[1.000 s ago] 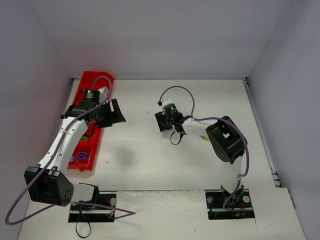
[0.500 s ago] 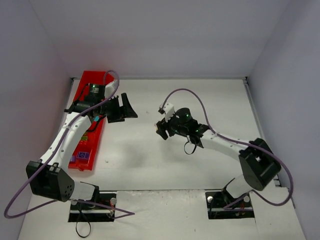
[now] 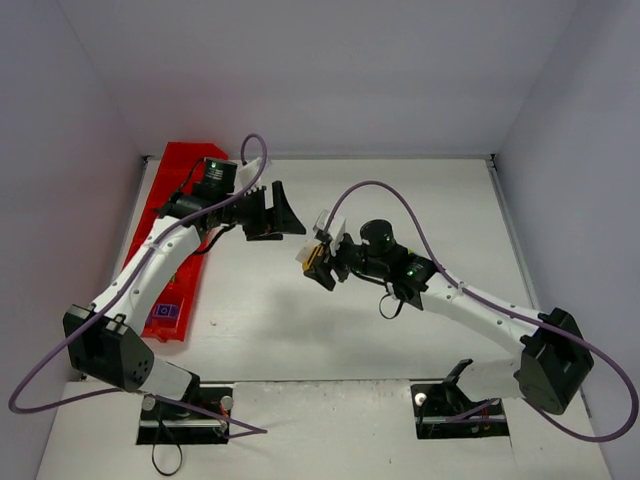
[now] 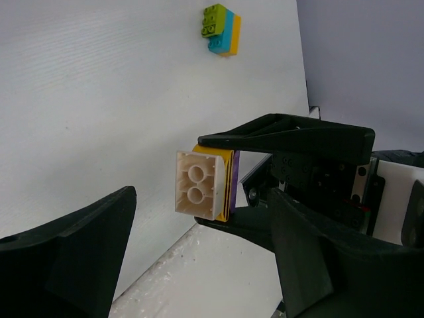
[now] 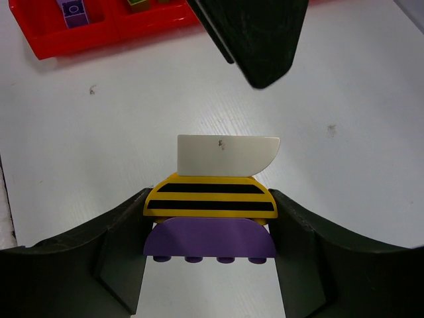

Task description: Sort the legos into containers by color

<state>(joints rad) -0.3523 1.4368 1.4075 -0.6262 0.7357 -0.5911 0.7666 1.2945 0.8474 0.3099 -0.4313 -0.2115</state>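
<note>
Your right gripper point(image 3: 317, 264) pinches a stack of 3 bricks point(image 5: 211, 199), white, striped yellow and purple, over the table point(image 3: 420, 200). Your left gripper point(image 3: 285, 215) is spread wide, facing it, near the red tray point(image 3: 182, 163).

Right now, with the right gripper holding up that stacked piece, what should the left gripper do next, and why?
Probably ease the open left gripper onto the white brick and close. The right gripper clamps the purple brick and striped brick, leaving the white one jutting toward it.
</note>
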